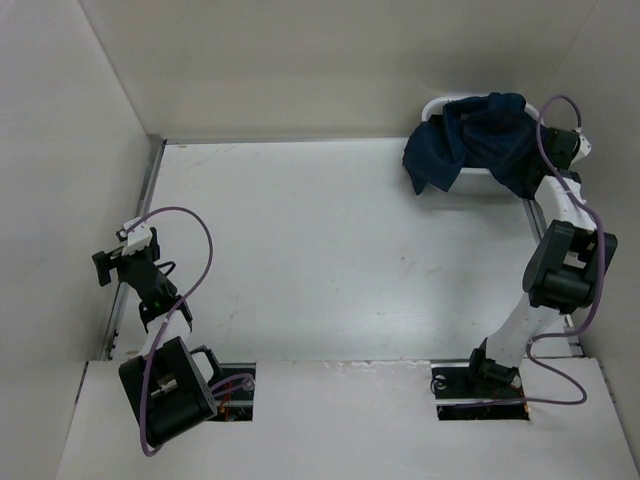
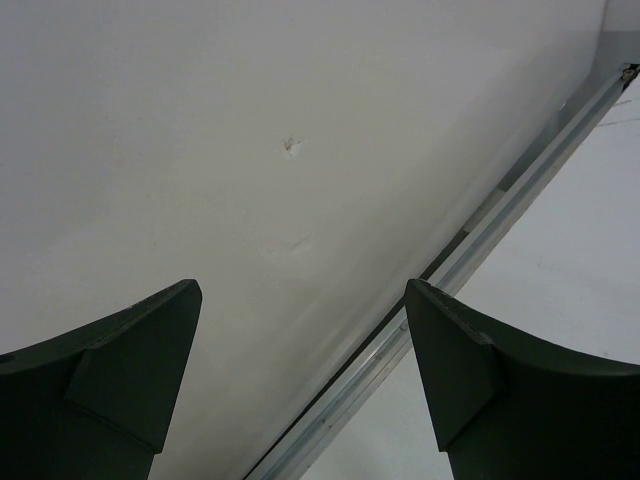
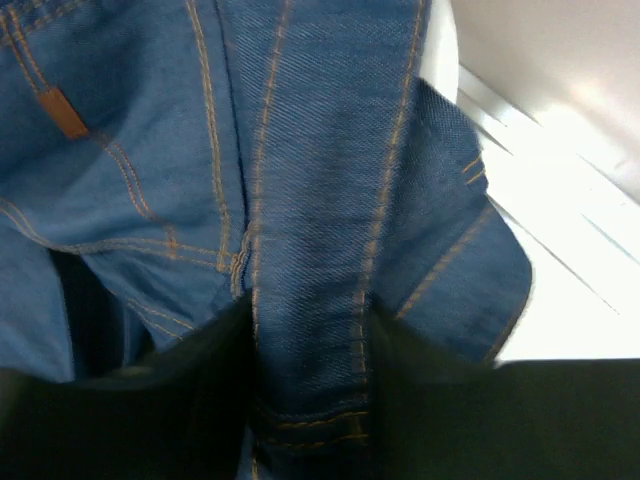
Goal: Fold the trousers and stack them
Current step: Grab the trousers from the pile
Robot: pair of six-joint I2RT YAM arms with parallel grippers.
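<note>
left arm: your left arm is at the near left side of the worktop [image 1: 320, 250], bent up towards the side wall [image 1: 60, 180].
left tool: your left tool [image 2: 302, 300] is wide open. there is nothing between its two dark fingers [image 2: 120, 370]. it holds nothing.
what the left tool sees: it looks at the plain side wall and at the metal rail [image 2: 480, 245] that runs along the edge of the worktop.
middle of the worktop: it is white and flat, and it lies between your two arms.
right arm: your right arm goes up from the near right side and reaches to the far right corner.
right tool: your right tool [image 3: 308, 330] is closing on a thick fold of blue cloth. the fold with its orange seams fills the gap between the fingers.
trousers: the trousers [image 1: 480, 140] are a dark blue heap at the far right corner, well apart from your left tool. they lie on top of the basket [image 1: 437, 102], and one part hangs down over its left rim towards the worktop.
small things on the trousers: from the right wrist you see orange stitch lines and a small tan patch [image 3: 68, 112] at the top left.
basket: it is white. most of it is hidden under the trousers, so you see only bits of the rim.
</note>
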